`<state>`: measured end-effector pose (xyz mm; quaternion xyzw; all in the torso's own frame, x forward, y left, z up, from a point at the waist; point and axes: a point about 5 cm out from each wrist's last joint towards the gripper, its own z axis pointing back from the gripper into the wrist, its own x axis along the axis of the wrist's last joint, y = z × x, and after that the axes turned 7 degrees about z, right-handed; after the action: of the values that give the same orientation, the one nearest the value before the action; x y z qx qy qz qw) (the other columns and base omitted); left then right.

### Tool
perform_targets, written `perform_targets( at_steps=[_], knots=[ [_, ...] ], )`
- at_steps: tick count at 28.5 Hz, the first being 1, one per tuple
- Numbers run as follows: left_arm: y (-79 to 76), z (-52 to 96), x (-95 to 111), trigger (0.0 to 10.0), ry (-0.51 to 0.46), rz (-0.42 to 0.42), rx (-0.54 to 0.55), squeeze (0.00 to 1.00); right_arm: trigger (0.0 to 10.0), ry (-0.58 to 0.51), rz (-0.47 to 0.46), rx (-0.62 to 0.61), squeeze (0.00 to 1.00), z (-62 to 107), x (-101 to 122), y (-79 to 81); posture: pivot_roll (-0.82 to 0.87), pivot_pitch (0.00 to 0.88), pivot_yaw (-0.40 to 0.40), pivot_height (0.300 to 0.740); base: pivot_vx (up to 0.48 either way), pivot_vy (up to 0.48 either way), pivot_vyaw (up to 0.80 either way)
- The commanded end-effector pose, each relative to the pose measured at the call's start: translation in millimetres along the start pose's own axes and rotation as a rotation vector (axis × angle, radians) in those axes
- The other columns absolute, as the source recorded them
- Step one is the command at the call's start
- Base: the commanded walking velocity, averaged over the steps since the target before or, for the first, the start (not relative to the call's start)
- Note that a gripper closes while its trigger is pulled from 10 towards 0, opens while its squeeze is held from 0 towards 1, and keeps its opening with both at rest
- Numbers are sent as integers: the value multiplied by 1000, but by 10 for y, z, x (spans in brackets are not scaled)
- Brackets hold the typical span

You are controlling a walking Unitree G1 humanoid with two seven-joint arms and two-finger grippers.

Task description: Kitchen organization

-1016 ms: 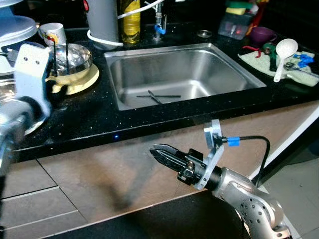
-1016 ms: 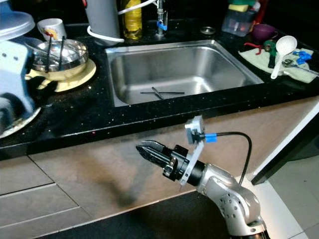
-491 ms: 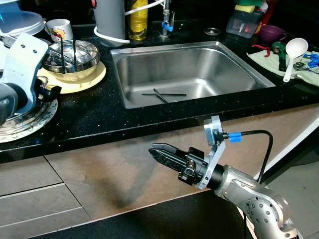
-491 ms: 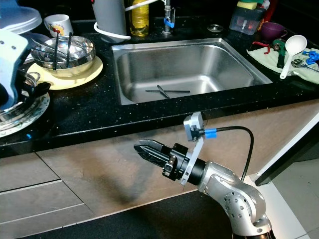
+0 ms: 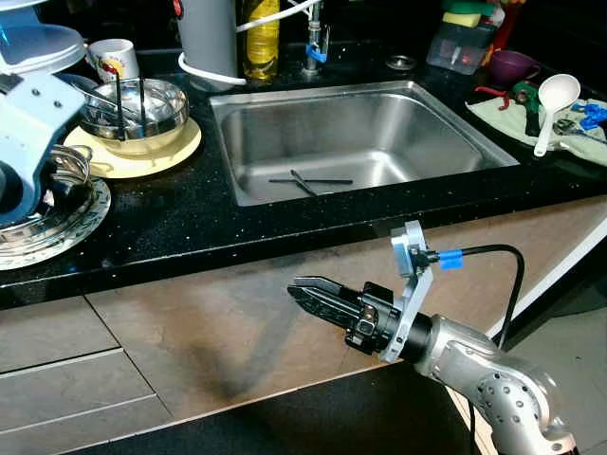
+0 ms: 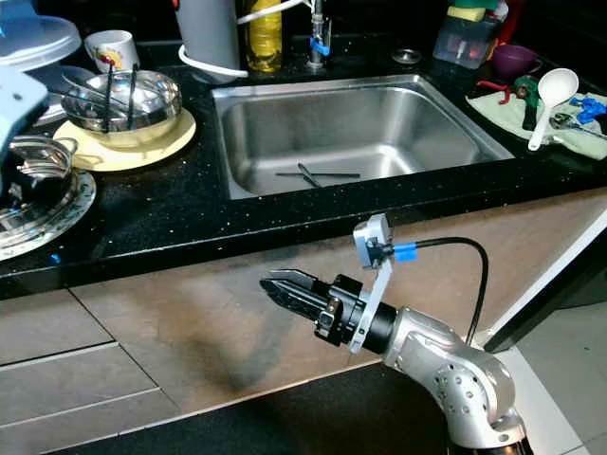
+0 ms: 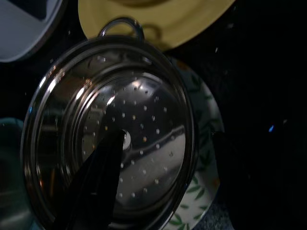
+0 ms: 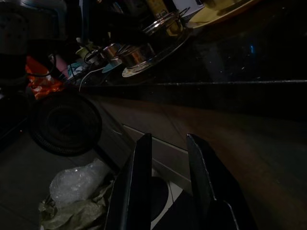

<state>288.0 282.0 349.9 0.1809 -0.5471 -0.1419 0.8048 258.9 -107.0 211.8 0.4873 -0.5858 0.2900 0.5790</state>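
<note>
Hovering right under my left gripper (image 7: pixel 103 182), the steel colander (image 7: pixel 110 139) sits upturned on a leaf-patterned plate (image 7: pixel 204 158); whether those fingers are parted I cannot tell. My right gripper (image 6: pixel 285 287) hangs slightly parted, empty, in front of the counter (image 5: pixel 190 223), at about the height of its top.

head stereo views down on sink (image 5: pixel 360 142); wrist views close
</note>
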Motion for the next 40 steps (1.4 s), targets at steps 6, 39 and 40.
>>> perform_targets(
  at_steps=[6,39,40],
  knots=[
    [-75,-13,-147,10000,105,-12,-55,0,10000,29,10,4,0,28,-21,35,-68,169,-39,740,0,0,0],
    [-55,-19,-129,0,100,-30,-61,0,10000,-56,40,41,0,5,112,92,-68,178,-38,740,0,0,0],
    [-40,2,-84,0,80,-30,-55,0,10000,-98,61,53,0,0,171,109,-70,178,-36,740,0,0,0]
  ],
)
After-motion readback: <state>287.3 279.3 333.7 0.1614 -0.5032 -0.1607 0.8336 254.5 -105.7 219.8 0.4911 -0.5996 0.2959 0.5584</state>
